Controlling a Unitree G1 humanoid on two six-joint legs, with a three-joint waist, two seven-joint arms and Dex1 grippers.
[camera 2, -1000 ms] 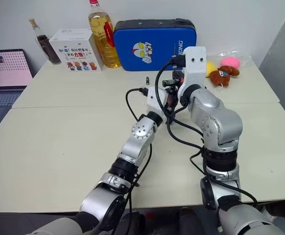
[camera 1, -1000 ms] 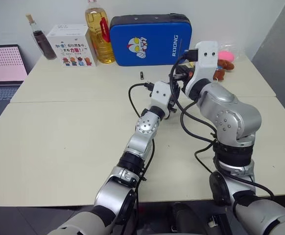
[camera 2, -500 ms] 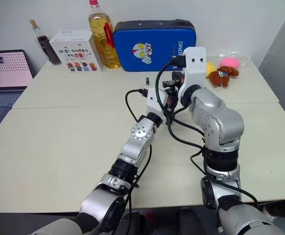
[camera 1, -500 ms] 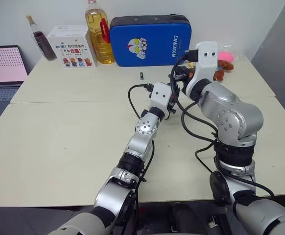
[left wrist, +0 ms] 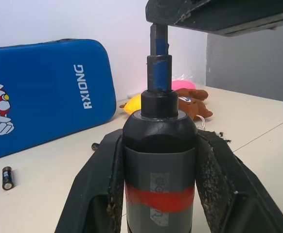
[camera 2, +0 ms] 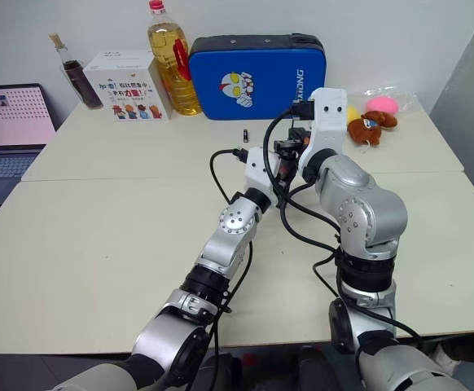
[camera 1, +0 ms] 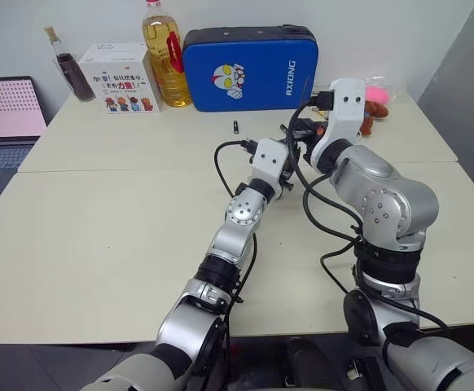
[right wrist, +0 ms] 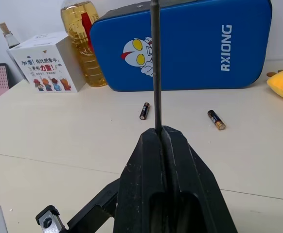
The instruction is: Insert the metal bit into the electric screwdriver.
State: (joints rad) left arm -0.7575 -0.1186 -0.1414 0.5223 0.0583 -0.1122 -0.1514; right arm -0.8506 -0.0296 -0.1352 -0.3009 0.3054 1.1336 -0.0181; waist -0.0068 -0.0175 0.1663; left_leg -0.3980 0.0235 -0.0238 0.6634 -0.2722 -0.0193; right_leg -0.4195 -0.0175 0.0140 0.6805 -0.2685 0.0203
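Left gripper [left wrist: 158, 160]: black fingers clamped on the dark pen-shaped electric screwdriver with a red band [left wrist: 159, 170], nose upward, above the cream table [camera 1: 98, 228].
Right gripper [right wrist: 162, 133]: fingers pinched together on the thin dark metal bit [right wrist: 155, 63].
Left wrist view: screwdriver nose just beneath the right gripper's underside.
Right wrist view: two small batteries [right wrist: 145, 110] before the blue case [right wrist: 190, 48].

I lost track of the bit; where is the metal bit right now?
In the right wrist view the metal bit stands pinched between the right gripper fingers, against the blue case.
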